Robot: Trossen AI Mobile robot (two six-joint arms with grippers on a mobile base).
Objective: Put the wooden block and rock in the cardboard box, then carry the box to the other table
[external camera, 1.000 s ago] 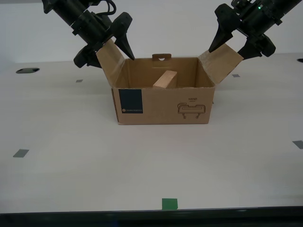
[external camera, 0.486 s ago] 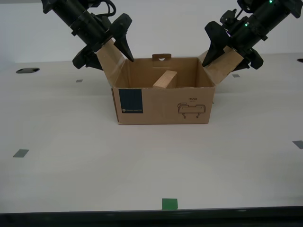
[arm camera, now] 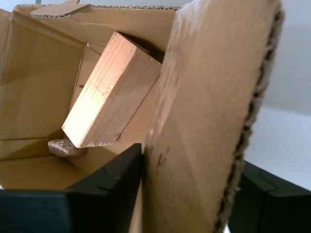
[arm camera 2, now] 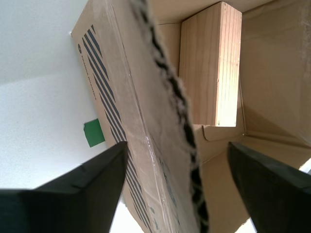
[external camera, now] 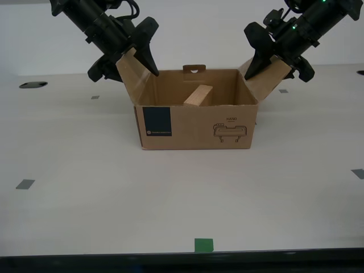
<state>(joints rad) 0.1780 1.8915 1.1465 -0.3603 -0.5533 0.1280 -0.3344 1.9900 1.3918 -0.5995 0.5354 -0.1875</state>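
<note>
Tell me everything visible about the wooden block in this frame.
The wooden block is a plain, pale tan, brick-shaped piece of light wood with straight grain lines and clean square edges. It sits inside the open cardboard box, not flat but tilted. Its raised end shows above the front wall in the exterior view, and it seems to lean toward the back wall. Its lower end sits over the small rough rock on the box floor and appears to touch it. Nothing grips the block.
</note>
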